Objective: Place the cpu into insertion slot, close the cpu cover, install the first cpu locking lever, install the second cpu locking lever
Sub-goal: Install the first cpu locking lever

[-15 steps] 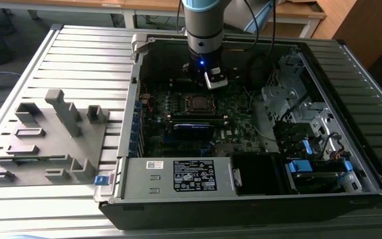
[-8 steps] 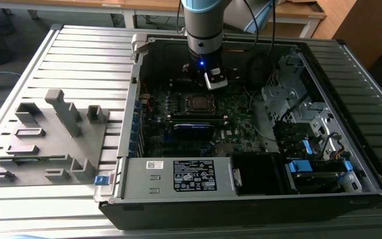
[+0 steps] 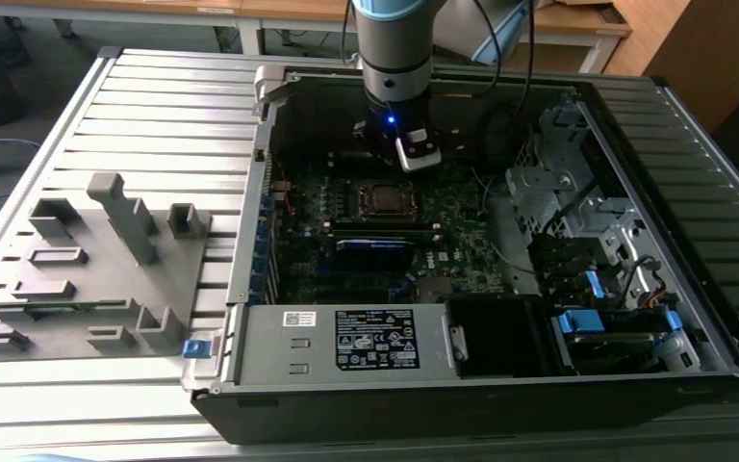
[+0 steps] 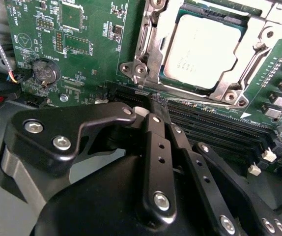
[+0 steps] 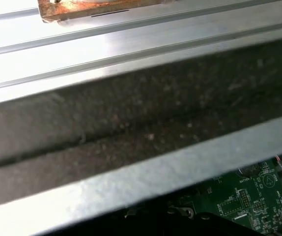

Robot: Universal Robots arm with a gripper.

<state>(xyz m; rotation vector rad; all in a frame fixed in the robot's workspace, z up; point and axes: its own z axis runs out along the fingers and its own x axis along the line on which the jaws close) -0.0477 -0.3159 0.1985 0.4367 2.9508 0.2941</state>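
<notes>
Exterior view: an open computer case (image 3: pixel 472 366) lies on a ribbed metal table (image 3: pixel 151 115), with a grey plastic fixture (image 3: pixel 100 269) on the table toward the exterior view's left. The robot arm (image 3: pixel 393 48) reaches straight down into the case, and its gripper (image 3: pixel 411 159) hangs just above the motherboard (image 3: pixel 383 241), near the insertion slot (image 3: pixel 383 197), which appears here as a small dark square with a pale rim. A power supply box (image 3: pixel 344 342) with a white label closes the near side of the case.

Second wrist view: the cpu (image 4: pixel 205 49) sits flat in the insertion slot (image 4: pixel 148 42), its dull silver top facing up and its square outline turned slightly askew to the picture's edges. The cpu cover (image 4: pixel 232 86) lies down around the chip, its silvery frame bordering the metal top on the sides that show. The black gripper (image 4: pixel 156 101) stands close in front of the socket, its fingers (image 4: pixel 158 128) drawn together with no gap between the tips and nothing between them; the tips rest at the long black memory slots (image 4: pixel 214 130) just beside the cover's edge. A round coin battery (image 4: pixel 45 73) sits well apart on the green board.

First wrist view: the case's metal wall (image 5: pixel 131 128) and the table's ribs (image 5: pixel 106 49), with a corner of the green board (image 5: pixel 244 196) beyond
</notes>
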